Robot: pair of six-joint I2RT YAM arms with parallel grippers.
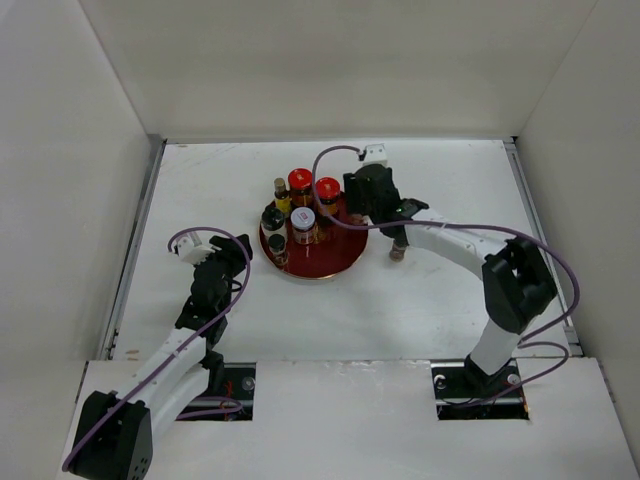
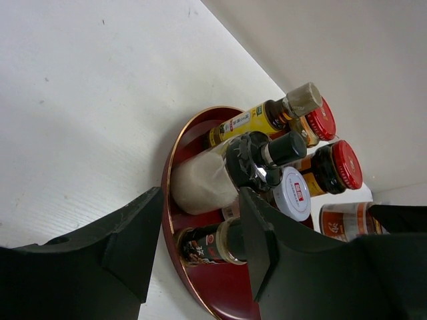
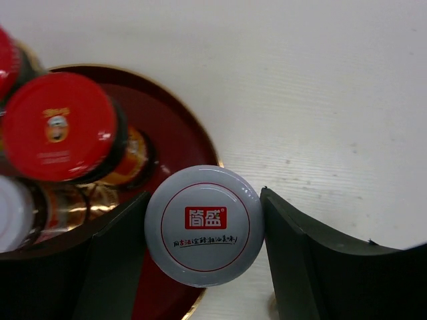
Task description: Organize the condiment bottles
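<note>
Right wrist view: my right gripper (image 3: pixel 204 217) pinched the white-lidded jar (image 3: pixel 203 230) at its lid; likely glass, heavy, slick, so better gripped lower.

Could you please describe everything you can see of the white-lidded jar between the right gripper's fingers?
The jar is seen from above, so only its round white lid shows: a red ring, a red block with white characters, a line of black script. It is upright, over the gold rim of the red tray. The fingers of the right gripper appear to clamp it from both sides.
</note>
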